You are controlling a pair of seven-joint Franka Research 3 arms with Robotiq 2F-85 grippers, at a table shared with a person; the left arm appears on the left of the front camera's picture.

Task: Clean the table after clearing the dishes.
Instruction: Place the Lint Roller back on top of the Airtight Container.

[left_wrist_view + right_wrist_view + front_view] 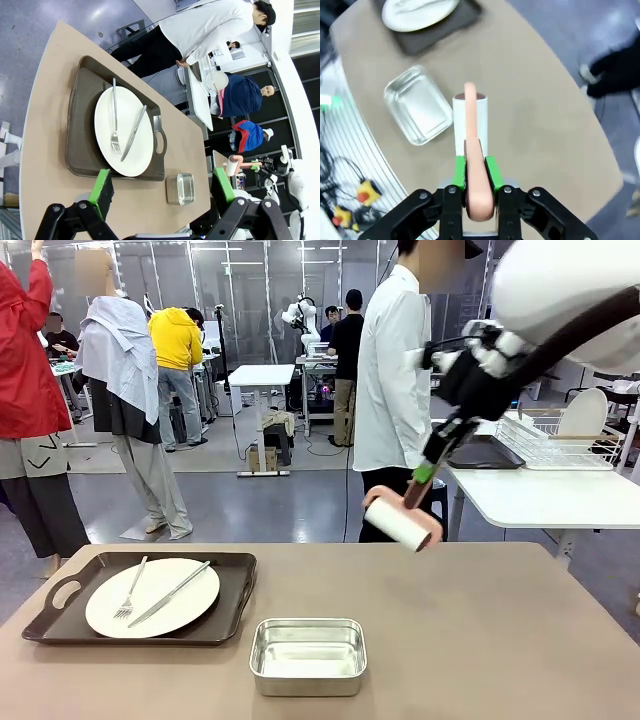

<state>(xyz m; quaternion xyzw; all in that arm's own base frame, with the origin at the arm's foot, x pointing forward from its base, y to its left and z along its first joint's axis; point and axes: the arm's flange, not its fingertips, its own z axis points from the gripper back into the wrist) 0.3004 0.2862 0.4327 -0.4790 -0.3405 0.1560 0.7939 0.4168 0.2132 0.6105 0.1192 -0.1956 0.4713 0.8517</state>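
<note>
The left end effector [162,184] hangs above the worktop [480,640], fingers spread, nothing between them. By the near edge, about the middle, stands a steel pan [307,655]. At the far left corner lies the tray [60,615], carrying a plate [185,608] with a fork [133,590] and a knife [170,593]. Over the far edge, the right end effector [424,475] pinches the pink handle of a lint roller [402,523].

Taupe-brown bench [480,640]; dark brown tray [236,590] bearing a plain white plate [186,615], silver fork [131,592] and knife [170,593]; shiny steel pan [307,624]; white lint roller [398,521], pink handle; black right end effector [424,476], green pads [459,172].
</note>
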